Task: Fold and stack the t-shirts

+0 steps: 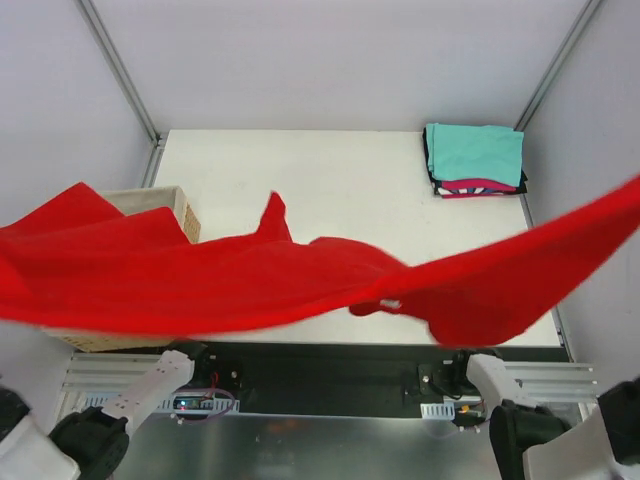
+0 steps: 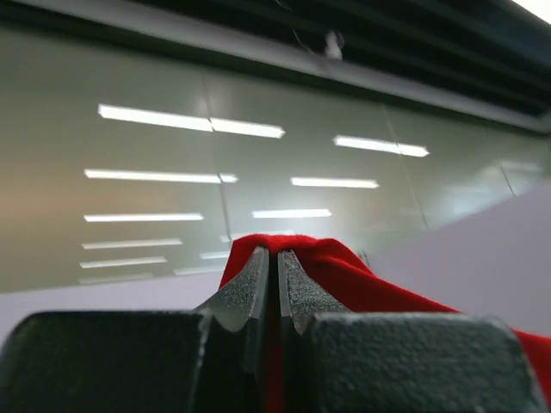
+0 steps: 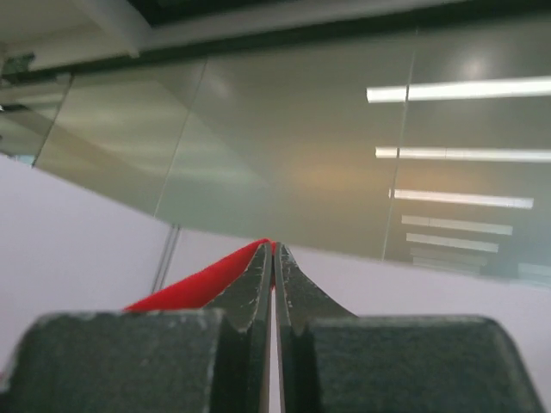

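And there was the red shirt (image 1: pixel 200 280), up in the air and stretched right across the bench (image 1: pixel 330 180), running off both sides of the top view! By the look of it, each arm had taken one end and pulled it wide so the cloth would hang open and flat, ready to be laid down for folding. It was blurred and rippling, with nothing yet resting on the bench.

Over at the far right corner sat the stack (image 1: pixel 476 158), with teal on top and pink and black edges peeking out beneath. It sat well apart from the action, presumably parked there so the middle stayed free for the fold. The basket (image 1: pixel 165 205) stood at the left edge, half hidden behind the red cloth.

The top view never showed either grip, since both ends of the shirt ran out of frame and only the left arm (image 1: pixel 140 395) and right arm (image 1: pixel 500 390) showed near their bases. The wrist cameras filled that in. The left jaws were pinched tight on a fold of red, which spilled away to one side. The right jaws were likewise squeezed together, with a red edge caught at the tips. Both wrist views pointed up at ceiling lights, though, so neither showed the bench, the stack or the basket.
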Tool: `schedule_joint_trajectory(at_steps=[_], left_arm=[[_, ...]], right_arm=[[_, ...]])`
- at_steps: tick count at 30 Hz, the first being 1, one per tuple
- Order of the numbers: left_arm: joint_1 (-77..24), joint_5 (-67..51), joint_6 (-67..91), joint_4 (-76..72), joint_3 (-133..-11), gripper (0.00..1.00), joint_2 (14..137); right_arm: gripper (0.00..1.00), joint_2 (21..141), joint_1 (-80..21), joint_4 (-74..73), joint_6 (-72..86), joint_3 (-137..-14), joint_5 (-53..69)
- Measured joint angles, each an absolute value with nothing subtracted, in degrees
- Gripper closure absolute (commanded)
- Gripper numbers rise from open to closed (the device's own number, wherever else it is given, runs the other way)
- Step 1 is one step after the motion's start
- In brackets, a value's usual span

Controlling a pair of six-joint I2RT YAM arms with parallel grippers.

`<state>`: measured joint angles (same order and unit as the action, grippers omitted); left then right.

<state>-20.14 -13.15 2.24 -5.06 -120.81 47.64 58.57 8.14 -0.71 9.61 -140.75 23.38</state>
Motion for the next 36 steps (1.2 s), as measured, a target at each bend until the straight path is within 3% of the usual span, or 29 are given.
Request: schedule_joint_trajectory(at_steps=[2,4,6,10,14,16,22,36], left_arm=[[-17.3,-17.0,5.6,-8.8,-112.5,1.00,43.9],[-11.8,-18.0,7.1,-10.1,-102.7,1.00,39.2],[-10.3,-17.1,6.5,-7.1,-102.6,1.00,39.2],[-17.2,-14.8,3.4,-2.0,-117.5,1.00,49.1],[-16.2,-15.9,4.7,-5.7,-103.1,1.00,42.5],[-16.1,-15.1,4.3,-4.2,-100.1,1.00,40.6],[-21.2,-8.4,-1.3,-2.4,-110.7,1.00,45.7],[-21.4,-9.4,-2.1,-1.0,-105.7,1.00,44.4]], right_arm=[[1.00,52.6,9.6,3.6,11.6,-126.6,24.9],[0.99,50.7,10.8,1.3,11.8,-122.0,26.0],[1.00,52.5,10.9,0.0,11.5,-123.6,25.7],[1.00,62.4,10.3,-2.9,12.0,-139.4,25.4],[0.99,56.3,11.2,0.6,13.6,-126.3,26.2],[1.00,56.0,11.6,0.2,13.5,-125.3,26.4],[0.99,60.3,11.7,-0.1,14.4,-132.2,26.4],[1.00,59.3,11.6,-2.2,12.3,-131.2,26.4]])
